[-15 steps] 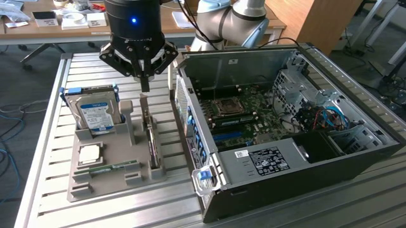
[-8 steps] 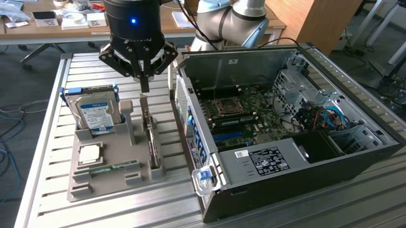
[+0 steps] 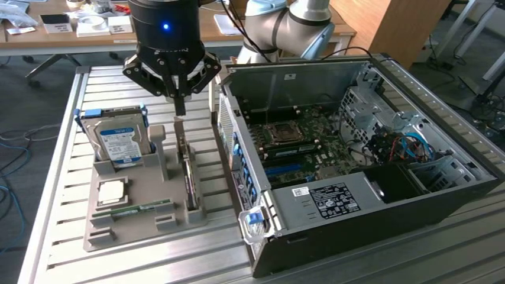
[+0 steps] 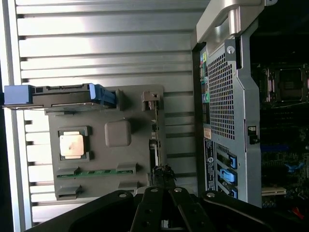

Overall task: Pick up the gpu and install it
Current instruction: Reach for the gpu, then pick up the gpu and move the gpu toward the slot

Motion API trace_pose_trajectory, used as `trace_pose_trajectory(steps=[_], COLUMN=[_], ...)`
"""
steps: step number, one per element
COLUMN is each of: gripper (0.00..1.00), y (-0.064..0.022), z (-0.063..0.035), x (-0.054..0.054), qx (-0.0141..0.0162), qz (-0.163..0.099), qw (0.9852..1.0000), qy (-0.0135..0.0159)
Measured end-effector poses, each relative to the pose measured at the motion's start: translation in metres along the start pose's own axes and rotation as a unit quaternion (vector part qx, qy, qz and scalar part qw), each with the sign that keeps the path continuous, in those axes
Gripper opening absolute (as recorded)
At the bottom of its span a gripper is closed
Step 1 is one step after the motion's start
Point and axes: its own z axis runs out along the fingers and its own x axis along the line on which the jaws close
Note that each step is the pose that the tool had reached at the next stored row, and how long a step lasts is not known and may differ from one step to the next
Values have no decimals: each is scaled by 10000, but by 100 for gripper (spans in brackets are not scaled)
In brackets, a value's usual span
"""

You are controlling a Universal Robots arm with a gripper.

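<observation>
The jaws are together, the gripper pointing straight down with its tips a little above the upper edge of the gpu. They do not pinch that edge. The card stands on edge in a slot of the grey holder, on the holder's side nearest the open computer case, with the hard drive upright nearby. The holder sits on the slatted table, toward its edge on the exterior view's left. This looks like the pick-up step, with the card not yet raised. Freeing it calls for a firm hold and a straight lift clear of the slot.
</observation>
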Motion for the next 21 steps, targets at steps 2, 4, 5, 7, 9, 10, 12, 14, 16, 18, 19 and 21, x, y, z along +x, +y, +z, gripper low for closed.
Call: trace_pose_trajectory(steps=[2, 4, 5, 7, 9, 10, 12, 14, 16, 18, 19, 21], gripper=[11, 11, 11, 11, 11, 11, 11, 11, 11, 11, 11, 11], y=[0, 0, 0, -10, -28, -42, -74, -102, -132, -147, -147, -148], z=[0, 0, 0, -1, -2, -2, -4, -4, -5, -5, -5, -5], x=[0, 0, 0, 4, 12, 16, 23, 27, 30, 32, 32, 32], qx=[0, 0, 0, 0, 0, 0, 0, 0, 0, 0, 0, 0], qz=[0, 0, 0, -1, -1, 0, 0, 0, 0, 0, 0, 0], qw=[10000, 10000, 10000, 10000, 10000, 10000, 10000, 10000, 10000, 10000, 10000, 10000], qy=[0, 0, 0, 0, 0, 0, 0, 0, 0, 0, 0, 0])
